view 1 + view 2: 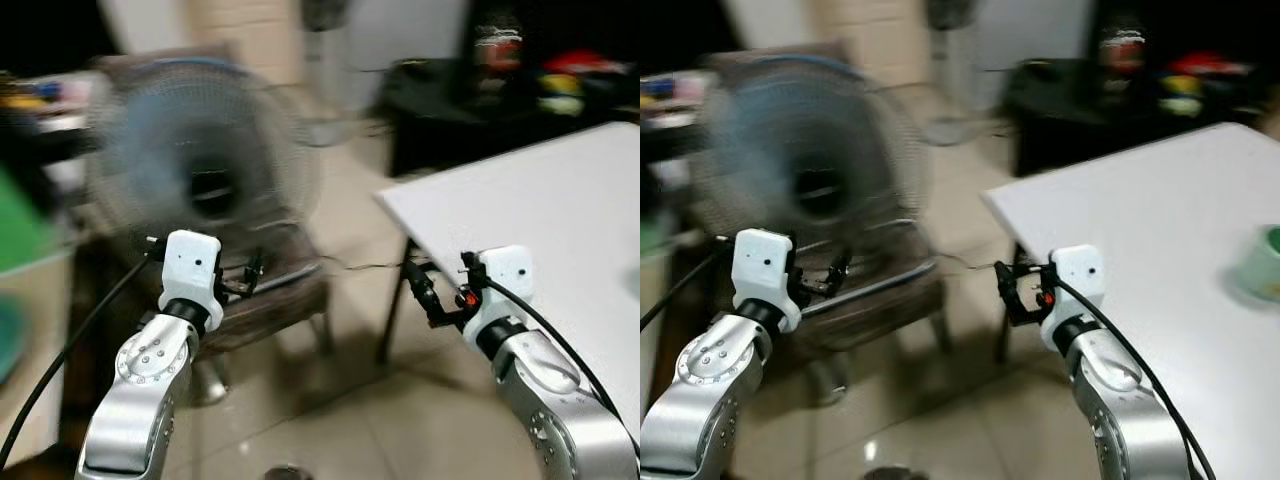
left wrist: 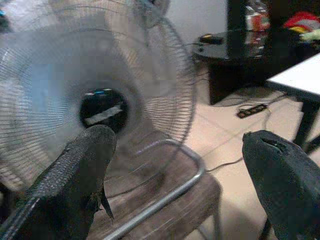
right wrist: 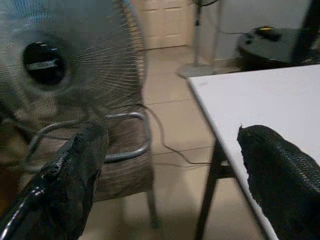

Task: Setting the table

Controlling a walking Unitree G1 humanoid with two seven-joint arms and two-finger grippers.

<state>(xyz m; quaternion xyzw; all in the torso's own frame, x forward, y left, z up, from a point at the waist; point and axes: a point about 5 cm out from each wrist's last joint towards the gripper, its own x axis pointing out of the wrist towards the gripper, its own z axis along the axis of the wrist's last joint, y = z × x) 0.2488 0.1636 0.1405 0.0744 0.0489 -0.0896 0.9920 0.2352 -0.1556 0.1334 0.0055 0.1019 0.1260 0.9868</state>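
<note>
roughly counted, the blurred scene held one white bench (image 1: pixel 540 200), one large round fan (image 1: pixel 200 160) sitting on one chair (image 1: pixel 270 290) with a metal tube frame, and one pale green cup-like thing (image 1: pixel 1265 262) resting on the bench well in from its near corner. two silver arms reached forward, each carrying one end effector. the left end effector (image 2: pixel 175 165) hovered in the air before the fan and above the chair seat, its two black fingers (image 2: pixel 80 170) spread wide with nothing between them. the right end effector (image 3: pixel 170 165) hung just beside the bench's near corner, over the floor (image 1: pixel 360 420), fingers likewise parted and empty. the bench edge ran away diagonally to the right, one dark leg (image 1: pixel 395 300) showing under the corner. between chair and bench lay an open strip of tiled floor crossed by one thin cable (image 3: pixel 165 135). farther back stood one dark low table (image 2: pixel 225 50) with blurred coloured items.
</note>
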